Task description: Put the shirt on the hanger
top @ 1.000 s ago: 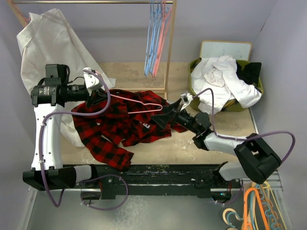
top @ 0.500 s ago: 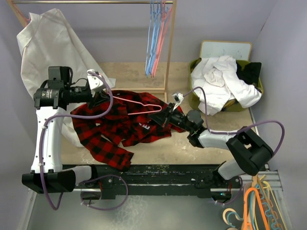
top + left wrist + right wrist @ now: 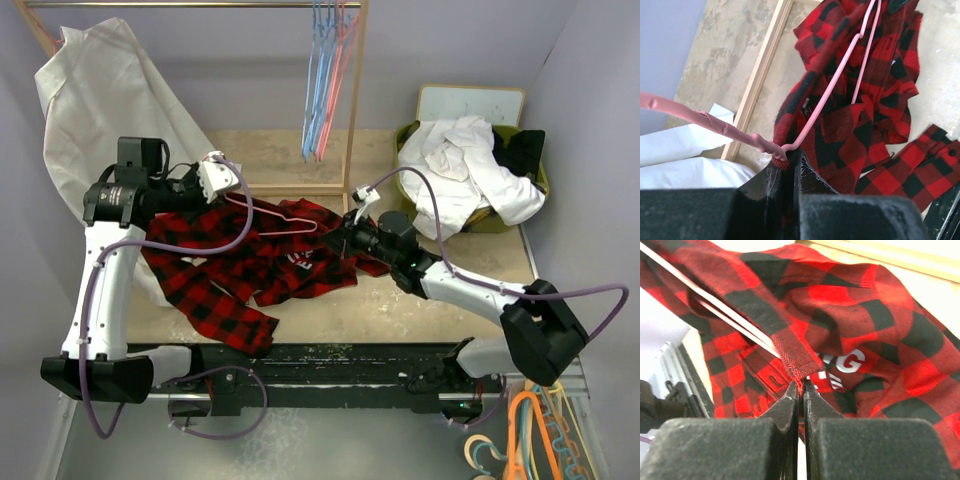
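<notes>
- Robot lab test cell, staged as a laundry corner.
- Plain lavender walls (image 3: 450, 50) box in a small worn table (image 3: 400, 310).
- Left arm (image 3: 100, 290) and right arm (image 3: 470, 290) bolted to a black rail (image 3: 330, 360) at the near edge, cables loose.
- Props: wooden clothes rack (image 3: 355, 100) with light blue hangers (image 3: 318, 80), green basket (image 3: 403, 165) of white clothes (image 3: 460, 170), orange hangers (image 3: 535, 430).
</notes>
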Available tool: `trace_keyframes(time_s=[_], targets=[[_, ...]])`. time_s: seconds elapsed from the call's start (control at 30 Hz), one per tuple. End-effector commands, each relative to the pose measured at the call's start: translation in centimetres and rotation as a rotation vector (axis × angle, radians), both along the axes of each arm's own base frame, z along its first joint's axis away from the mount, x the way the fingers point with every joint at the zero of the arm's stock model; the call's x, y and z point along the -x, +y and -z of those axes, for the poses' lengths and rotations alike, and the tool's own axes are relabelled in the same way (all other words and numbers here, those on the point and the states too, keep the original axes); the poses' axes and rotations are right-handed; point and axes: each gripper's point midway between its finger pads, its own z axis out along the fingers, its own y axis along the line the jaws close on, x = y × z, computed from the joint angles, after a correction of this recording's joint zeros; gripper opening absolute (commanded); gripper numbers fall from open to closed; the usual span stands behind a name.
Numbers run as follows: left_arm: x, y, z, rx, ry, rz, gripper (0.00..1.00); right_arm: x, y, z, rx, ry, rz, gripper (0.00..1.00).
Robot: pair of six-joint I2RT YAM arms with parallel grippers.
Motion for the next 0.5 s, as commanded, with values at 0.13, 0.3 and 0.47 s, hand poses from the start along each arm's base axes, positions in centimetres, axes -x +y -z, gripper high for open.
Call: trace_keyframes(time_s=[0.13, 0.3, 0.47], targets=[[-3.3, 1.0, -1.6, -0.082, -0.140, -0.104, 0.00, -0.6, -1.6, -2.9, 0.179, 0.025, 0.050, 0.00], [-3.5, -1.1, -0.2, -0.106, -0.133, -0.109, 0.00, 2.1, 1.1, -11.4, -0.040, -0.037, -0.070, 0.00], [-3.8, -2.0, -1.2, -0.063, -0.157, -0.133, 0.00, 3.2, 3.2, -15.3, -0.139, -0.055, -0.179, 0.00]])
